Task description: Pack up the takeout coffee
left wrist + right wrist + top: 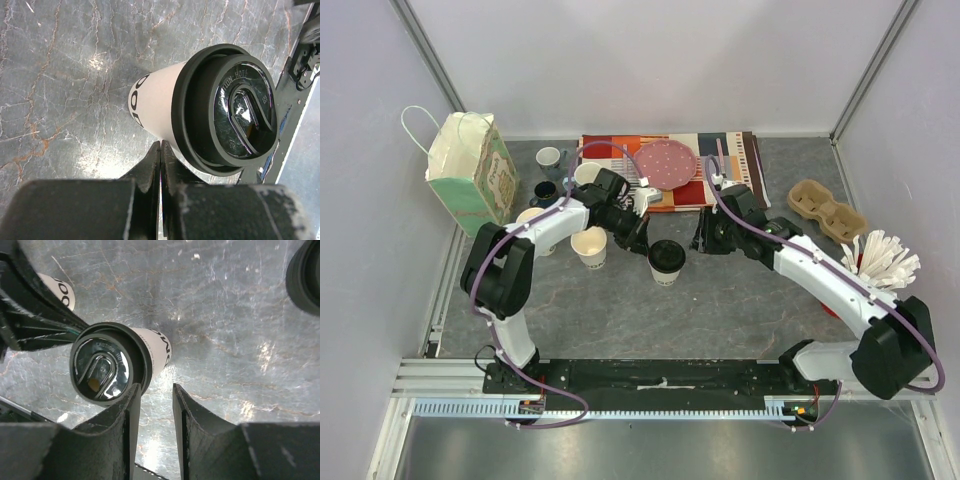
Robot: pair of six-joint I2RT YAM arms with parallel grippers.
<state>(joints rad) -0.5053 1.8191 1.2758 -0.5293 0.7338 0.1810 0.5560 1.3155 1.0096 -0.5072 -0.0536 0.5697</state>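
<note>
Lidded cup (666, 262) stands upright near the middle of the counter (750, 305). Its long axis is vertical, narrow base down, black lid (227, 107) on top. The dark print on its side runs around the cup wall. Open cup (590, 247) is also upright, mouth up, just left of the first and apart from it.

In the right wrist view the open cup is mostly hidden behind the left arm (30, 315); only a slice of wall and print shows. A dark round object (306, 275) is cut off at the top right corner, identity unclear.

Left claw (160, 152): fingers pressed together, nothing between them, tips right at the lid's rim; contact cannot be confirmed.

Right claw (156, 392): partly spread, gap empty, holding nothing; one finger (131, 402) sits just beside the lid's edge.
</note>
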